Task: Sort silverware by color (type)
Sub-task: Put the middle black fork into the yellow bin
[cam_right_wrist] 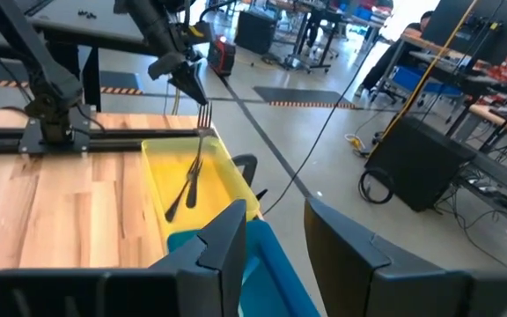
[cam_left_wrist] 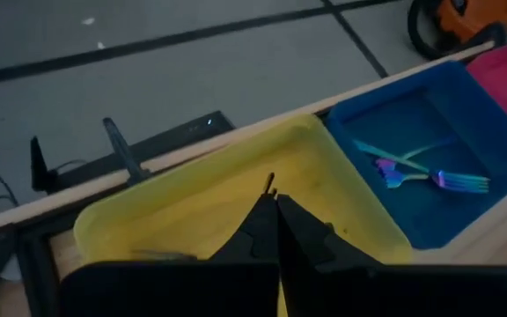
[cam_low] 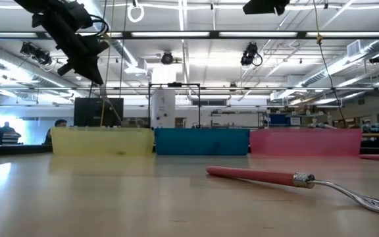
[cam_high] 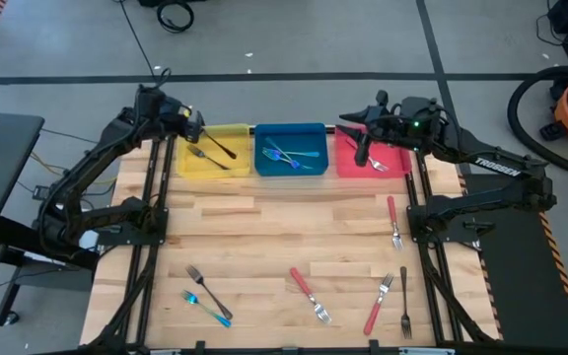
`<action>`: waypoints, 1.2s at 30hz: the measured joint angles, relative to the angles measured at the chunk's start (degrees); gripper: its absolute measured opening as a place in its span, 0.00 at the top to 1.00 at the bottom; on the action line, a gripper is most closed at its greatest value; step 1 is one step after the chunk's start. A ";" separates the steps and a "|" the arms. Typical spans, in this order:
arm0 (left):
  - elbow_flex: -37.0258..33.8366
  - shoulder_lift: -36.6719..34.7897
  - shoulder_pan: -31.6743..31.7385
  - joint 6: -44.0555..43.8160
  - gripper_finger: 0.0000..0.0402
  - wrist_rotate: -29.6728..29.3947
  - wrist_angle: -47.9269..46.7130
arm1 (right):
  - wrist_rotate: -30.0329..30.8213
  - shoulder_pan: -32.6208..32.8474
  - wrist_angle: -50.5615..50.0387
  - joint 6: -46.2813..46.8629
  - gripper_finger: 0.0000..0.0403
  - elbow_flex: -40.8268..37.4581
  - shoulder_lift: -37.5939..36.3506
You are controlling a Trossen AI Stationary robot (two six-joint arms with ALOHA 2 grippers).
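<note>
My left gripper (cam_high: 197,126) is above the yellow bin (cam_high: 180,163), shut on a dark all-metal fork (cam_right_wrist: 199,145) that hangs into the bin. Another dark fork (cam_high: 205,156) lies on the yellow bin's floor. My right gripper (cam_high: 361,154) is open and empty over the pink bin (cam_high: 402,160), which holds a pink-handled fork (cam_high: 379,164). The blue bin (cam_high: 264,133) holds blue forks (cam_left_wrist: 421,176). Several more forks lie on the near half of the table. My left gripper pinches the dark fork between its two shut fingers close to the tine end (cam_right_wrist: 205,114), from above. A thin tip (cam_left_wrist: 271,181) sticks out past the fingers. The fork hangs below them, handle down inside the yellow bin; whether the handle touches the floor I cannot tell.
On the wood table lie a red fork (cam_high: 392,222) at the right, a dark fork (cam_high: 205,289) and a blue one (cam_high: 208,306) near left, a red one (cam_high: 309,294) near the middle, and a red one (cam_high: 376,308) and a dark one (cam_high: 404,301) near right.
</note>
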 joint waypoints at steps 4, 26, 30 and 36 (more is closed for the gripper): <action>-0.02 1.68 -0.81 -1.14 1.00 -0.26 -0.77 | -0.02 0.00 -1.31 0.14 0.69 0.00 0.02; -17.63 6.10 -2.19 -10.25 1.00 -0.28 23.42 | -0.04 0.00 -1.49 0.60 0.69 0.00 0.28; -20.13 6.10 -2.08 -10.25 1.00 -0.69 25.30 | -0.05 0.00 -1.48 0.60 0.69 0.00 0.28; -22.61 6.12 -1.49 -10.22 1.00 -1.75 25.19 | -0.71 0.00 -1.03 0.59 0.69 -0.01 0.28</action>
